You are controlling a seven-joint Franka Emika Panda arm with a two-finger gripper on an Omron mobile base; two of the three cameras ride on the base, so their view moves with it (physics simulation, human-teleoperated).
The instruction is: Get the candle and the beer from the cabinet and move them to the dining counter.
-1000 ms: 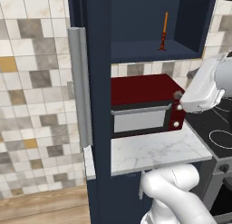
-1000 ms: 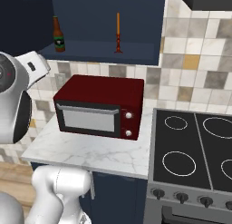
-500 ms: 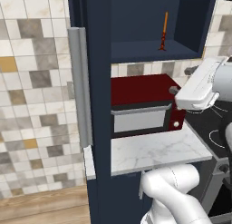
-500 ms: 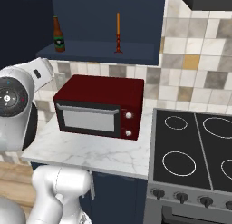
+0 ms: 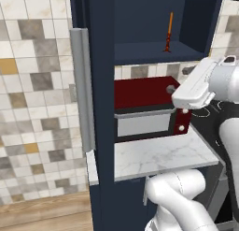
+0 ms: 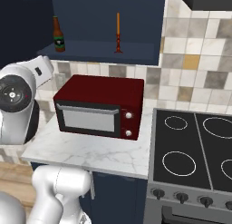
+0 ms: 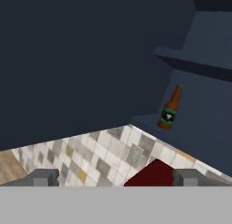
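Mottled beige, grey and ochre tiles back a small marble worktop [image 6: 90, 150] that carries one dark red microwave [image 6: 99, 105], with one black stove [image 6: 195, 155] showing four ring burners just to its right. Above them hangs one navy cabinet [image 6: 90, 10] with its door [image 5: 100, 85] swung wide, the long silver bar handle [image 5: 80, 90] standing upright along the door's edge. On the cabinet's lower shelf [image 6: 90, 51] stand the two task things, one of each: the beer [image 6: 58, 35], a brown bottle with a green-banded label, upright toward the shelf's left end, and the candle [image 6: 118, 32], a thin orange taper in a dark flared holder, upright nearer the middle, well apart from the bottle. In the left base view the candle [image 5: 169, 32] alone shows on that shelf. The gripper [image 7: 118, 177] has its two grey fingers [image 7: 43, 177] spread wide with nothing between them. In the hand view the beer [image 7: 170, 108] appears tilted by the camera's roll, above and toward the right finger, well clear of both tips, with tiled wall and a corner of the red microwave between. Compared with a second ago, the arm's white wrist has swung: in the left base view it has turned outward over the microwave's right end, and in the right base view the round joint has dropped lower beside the microwave's left side. Bottle, candle and microwave stand where they stood.
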